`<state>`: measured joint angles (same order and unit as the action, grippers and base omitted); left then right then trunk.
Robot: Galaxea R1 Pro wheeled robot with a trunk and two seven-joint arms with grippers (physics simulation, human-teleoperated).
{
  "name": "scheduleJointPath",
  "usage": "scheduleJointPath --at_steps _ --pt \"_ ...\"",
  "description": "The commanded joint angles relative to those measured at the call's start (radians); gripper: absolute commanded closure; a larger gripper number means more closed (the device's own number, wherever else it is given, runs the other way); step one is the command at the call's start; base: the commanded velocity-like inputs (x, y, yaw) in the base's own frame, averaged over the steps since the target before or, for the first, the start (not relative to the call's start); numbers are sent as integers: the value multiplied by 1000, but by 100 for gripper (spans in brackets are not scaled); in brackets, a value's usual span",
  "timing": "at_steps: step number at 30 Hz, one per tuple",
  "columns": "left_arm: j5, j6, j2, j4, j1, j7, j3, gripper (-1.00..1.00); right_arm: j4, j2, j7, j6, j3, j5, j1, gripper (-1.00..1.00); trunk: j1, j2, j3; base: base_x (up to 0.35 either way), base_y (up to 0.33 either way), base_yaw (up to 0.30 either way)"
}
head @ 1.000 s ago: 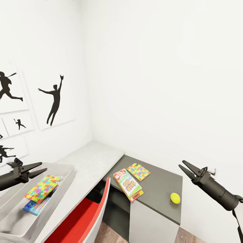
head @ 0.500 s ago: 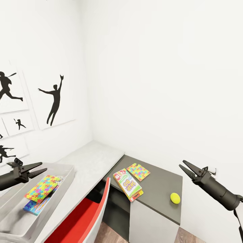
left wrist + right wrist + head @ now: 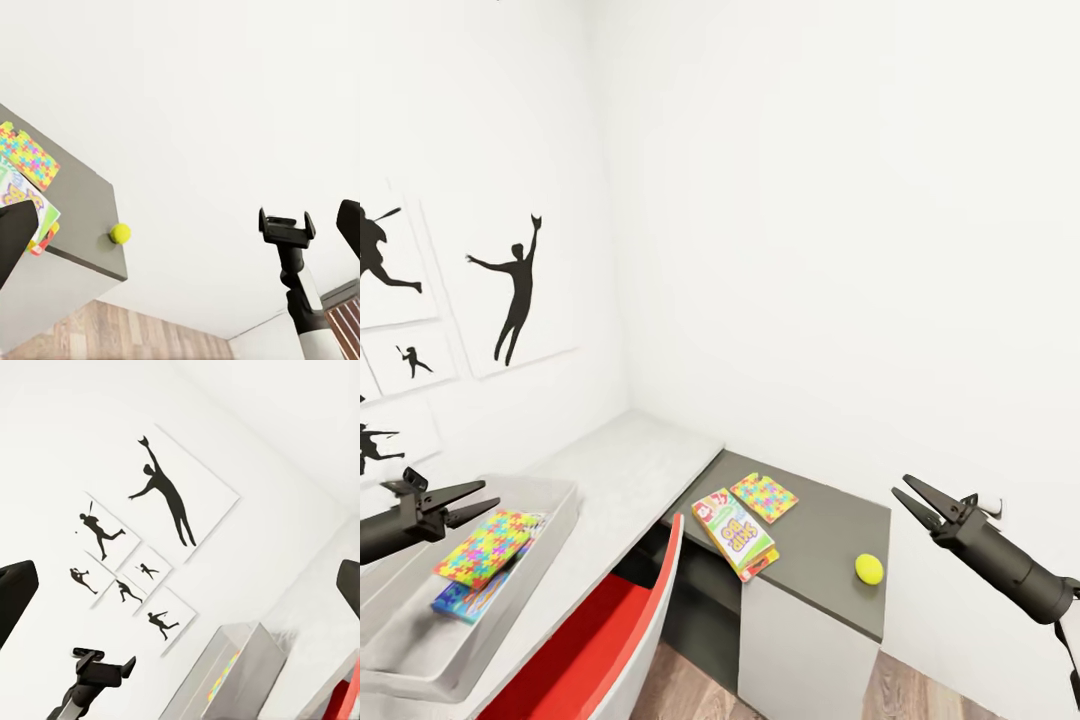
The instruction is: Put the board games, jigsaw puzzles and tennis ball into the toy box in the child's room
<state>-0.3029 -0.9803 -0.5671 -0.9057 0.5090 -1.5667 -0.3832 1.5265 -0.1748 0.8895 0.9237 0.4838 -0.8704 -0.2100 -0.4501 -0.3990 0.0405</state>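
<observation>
- The left hand [image 3: 472,500] hangs at about 8 o'clock in the head view, its arm coming in level from the left edge; its two fingers are spread a little and pinch nothing, their tips over the far end of the toy box [image 3: 550,525]
- The right hand [image 3: 916,497] sits at about 4 o'clock, its arm rising on a slant from the lower right corner; the fingers are spread in a narrow V pointing up and left, holding nothing, in the air beside the right end of the desk [image 3: 635,462]
- In the left wrist view the right hand [image 3: 286,218] shows end on against the white wall, fingers apart
- In the right wrist view the left hand [image 3: 105,661] shows under the baseball posters [image 3: 161,499], with a corner of the toy box [image 3: 240,660] near it
- Inside the toy box lies a jigsaw puzzle [image 3: 488,547], tilted over a blue board game [image 3: 465,598]
- On the lower dark grey part of the desk lie the SKIP-BO game [image 3: 734,532], its near corner jutting past the front edge, and the second jigsaw [image 3: 764,497] just beside it at its 1 o'clock
- The tennis ball [image 3: 869,569] rests near the front right corner of that dark top, well apart from the two flat toys
- A red chair [image 3: 615,620] stands at the desk at 6 o'clock
</observation>
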Motion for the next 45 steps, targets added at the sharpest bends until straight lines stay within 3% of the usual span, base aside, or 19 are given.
scheduleJointPath --at_steps 1,21,45 --pt "1 -11 0 -3 0 -4 1 -100 0 0 3 4 1 0 -1 -100 0 -1 -2 -185 20 -129" --pt "1 -11 1 -30 -1 -4 3 -100 -4 1 8 -2 6 0 0 -100 0 -1 -14 -24 3 -80" --pt "1 -10 2 -32 -1 -4 1 -100 -9 0 11 -6 9 2 0 -100 0 -1 -14 0 0 -268"
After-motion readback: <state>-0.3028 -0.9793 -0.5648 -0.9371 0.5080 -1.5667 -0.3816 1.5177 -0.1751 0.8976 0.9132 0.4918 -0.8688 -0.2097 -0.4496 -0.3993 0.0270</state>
